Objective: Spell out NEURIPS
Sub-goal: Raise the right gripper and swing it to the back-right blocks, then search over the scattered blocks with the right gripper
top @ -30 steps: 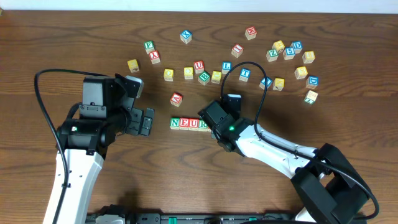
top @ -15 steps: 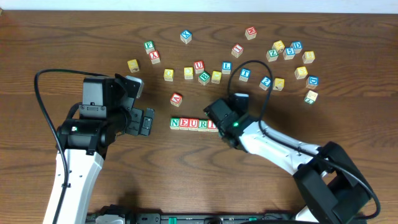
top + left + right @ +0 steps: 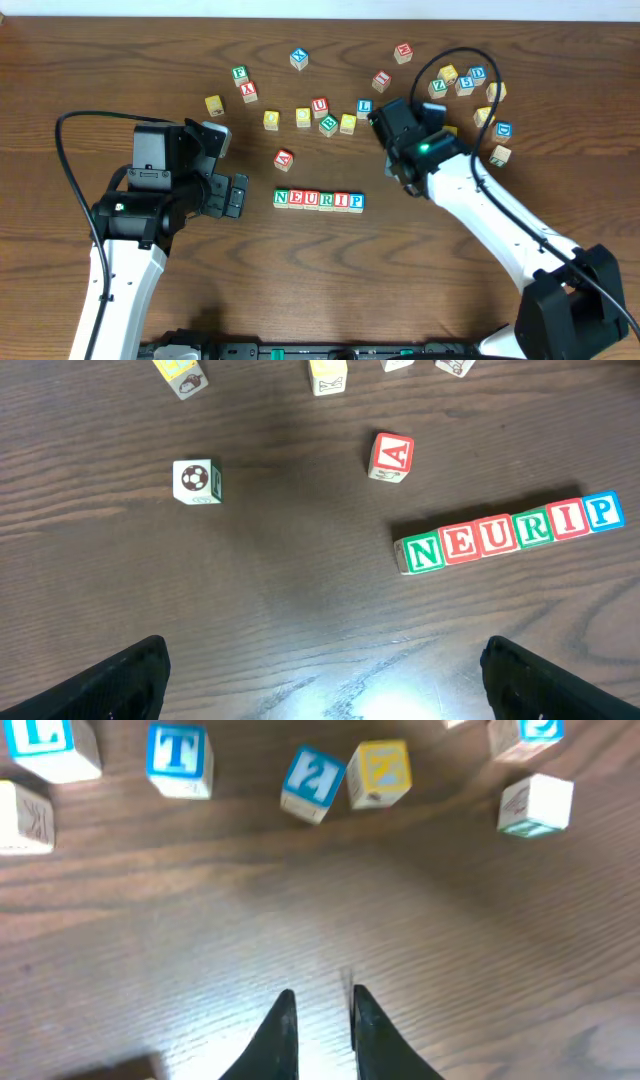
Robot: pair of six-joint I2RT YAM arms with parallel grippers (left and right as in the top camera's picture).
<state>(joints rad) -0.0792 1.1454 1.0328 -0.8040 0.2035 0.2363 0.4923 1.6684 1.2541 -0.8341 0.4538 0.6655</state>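
Six letter cubes stand in a row reading NEURIP [image 3: 318, 200] on the wooden table; the left wrist view shows the same row [image 3: 515, 532], from the green N [image 3: 425, 552] to the blue P [image 3: 603, 511]. My left gripper [image 3: 237, 195] is wide open and empty to the left of the row, its fingers [image 3: 140, 670] far apart. Up and to the right of the row, my right gripper [image 3: 403, 125] hangs over the loose cubes. Its jaws [image 3: 320, 998] are parted by a narrow gap with nothing between them. A yellow-faced cube [image 3: 378, 772] lies ahead of it.
A red A cube [image 3: 284, 158] lies just above the row's left end. More loose cubes are scattered across the back of the table, with a cluster at the back right [image 3: 465, 80]. A blue T cube [image 3: 178, 758] and a blue 2 cube [image 3: 313, 782] lie beside the yellow one.
My right gripper left the row's right end, where the P cube now stands, and moved up and right to the loose cubes, its jaws parting slightly. The left arm stayed still.
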